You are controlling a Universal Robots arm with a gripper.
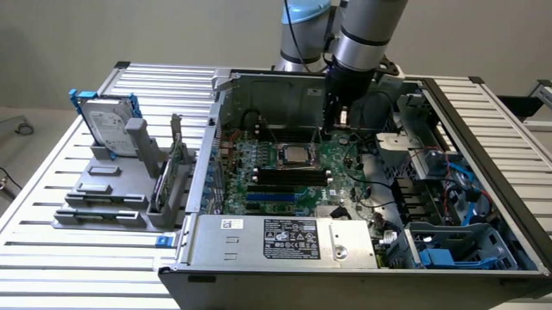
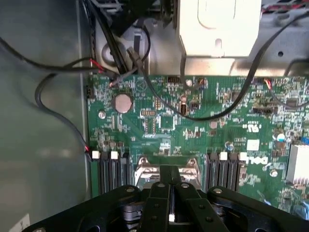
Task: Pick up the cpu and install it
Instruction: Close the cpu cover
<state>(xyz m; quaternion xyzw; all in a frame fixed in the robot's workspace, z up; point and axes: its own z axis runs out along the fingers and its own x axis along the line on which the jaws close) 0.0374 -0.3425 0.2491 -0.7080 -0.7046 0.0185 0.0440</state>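
The cpu [image 1: 293,154] is a small silver-grey square lying flat in the black-framed socket on the green motherboard [image 1: 345,174] inside the open computer case [image 1: 483,155]. My gripper [image 1: 333,126] hangs from the arm over the far part of the board, a little beyond the socket toward the exterior view's right, not touching the chip. In the wrist view my gripper [image 2: 170,193] is shut, its black fingers pressed together with nothing visible between them. Behind the fingers shows the socket's metal frame [image 2: 145,170], between the memory slots [image 2: 112,171].
A grey fixture [image 1: 112,194] on the slatted table at the exterior view's left holds a hard drive [image 1: 110,123] upright. The power supply [image 1: 285,239] fills the case's near side. Black cables [image 2: 63,67] loop over the board, and a drive cage [image 1: 457,245] stands at the right.
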